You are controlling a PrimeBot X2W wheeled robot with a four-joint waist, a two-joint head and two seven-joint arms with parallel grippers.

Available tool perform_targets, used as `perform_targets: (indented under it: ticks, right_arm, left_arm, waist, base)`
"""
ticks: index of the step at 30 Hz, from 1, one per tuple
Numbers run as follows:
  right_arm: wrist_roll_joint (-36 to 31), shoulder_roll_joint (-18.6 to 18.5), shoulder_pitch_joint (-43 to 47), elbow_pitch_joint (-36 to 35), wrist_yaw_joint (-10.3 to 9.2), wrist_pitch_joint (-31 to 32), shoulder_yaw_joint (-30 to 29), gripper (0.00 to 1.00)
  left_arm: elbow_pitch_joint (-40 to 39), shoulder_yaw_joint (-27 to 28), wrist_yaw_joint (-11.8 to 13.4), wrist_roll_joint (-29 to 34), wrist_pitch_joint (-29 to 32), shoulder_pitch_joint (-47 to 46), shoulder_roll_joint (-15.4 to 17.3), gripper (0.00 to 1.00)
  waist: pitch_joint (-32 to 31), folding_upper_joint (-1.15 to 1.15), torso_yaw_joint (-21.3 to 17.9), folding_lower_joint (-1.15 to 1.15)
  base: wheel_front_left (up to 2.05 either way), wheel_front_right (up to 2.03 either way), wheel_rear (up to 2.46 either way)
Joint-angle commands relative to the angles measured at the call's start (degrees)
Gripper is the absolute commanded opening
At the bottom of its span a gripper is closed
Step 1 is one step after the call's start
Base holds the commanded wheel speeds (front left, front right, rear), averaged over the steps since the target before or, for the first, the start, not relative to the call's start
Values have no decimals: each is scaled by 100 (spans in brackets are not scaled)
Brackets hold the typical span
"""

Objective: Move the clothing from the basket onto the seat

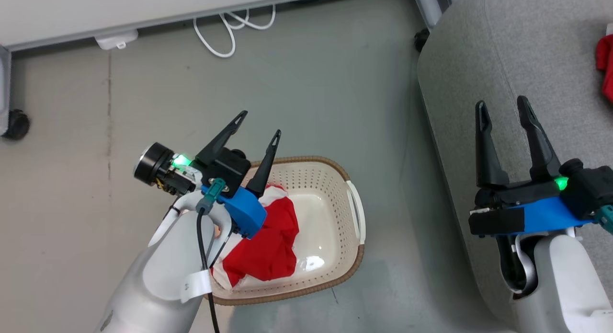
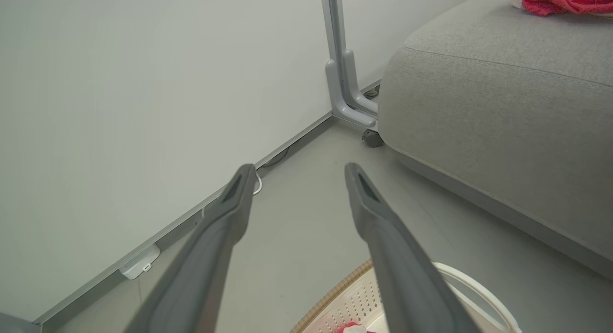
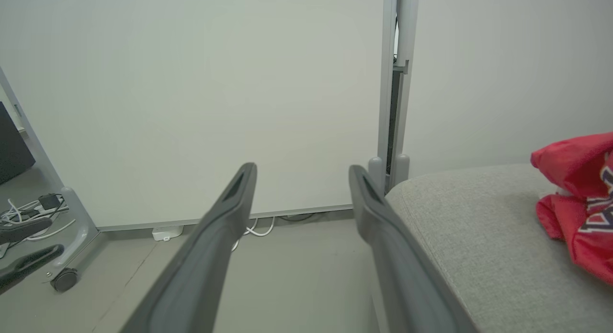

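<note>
A crumpled red garment with white trim [image 1: 266, 242] lies in the left half of the cream perforated basket [image 1: 335, 213] on the floor. My left gripper [image 1: 261, 122] hovers open above the basket's far left corner, holding nothing; the basket rim [image 2: 335, 297] peeks in below its fingers [image 2: 225, 218]. A second red garment [image 1: 606, 60] lies on the grey seat [image 1: 479, 60] at the far right, showing printed letters in the right wrist view [image 3: 582, 213]. My right gripper [image 1: 503, 105] stands open and empty over the seat's near edge [image 3: 479, 237].
A white cable [image 1: 230, 28] and a small white box [image 1: 116, 38] lie by the wall's base. A grey metal post with a castor [image 2: 347, 88] stands beside the seat. Another castor [image 1: 17, 124] sits at far left. Bare grey floor separates basket and seat.
</note>
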Motion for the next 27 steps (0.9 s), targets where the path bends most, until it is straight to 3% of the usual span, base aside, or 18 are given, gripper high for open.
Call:
perform_targets:
  ticks: [1, 14, 21, 27]
  right_arm:
    - [-11, 4, -176, -53, 1, 5, -11, 100]
    - [5, 5, -902, -269, 1, 4, 76, 100]
    - [115, 6, -1123, -377, 1, 5, 194, 100]
    - [146, 5, -1280, -507, 1, 4, 215, 100]
  left_arm:
    - [217, -276, -19, -33, -17, -264, 95, 100]
    - [1788, -2551, -21, -372, -17, -1573, 347, 100]
    - [2753, -3675, -21, -720, 96, -1998, 188, 100]
    - [3240, -4323, -21, -1100, 399, -2343, 139, 100]
  waist:
    - [439, 0, -175, -1]
    - [1691, 0, -361, -1]
    - [2255, 0, -498, -1]
    - [2707, 0, -585, -1]
  base:
    - [0, 0, 0]
    - [0, 0, 0]
    - [0, 0, 0]
    - [0, 0, 0]
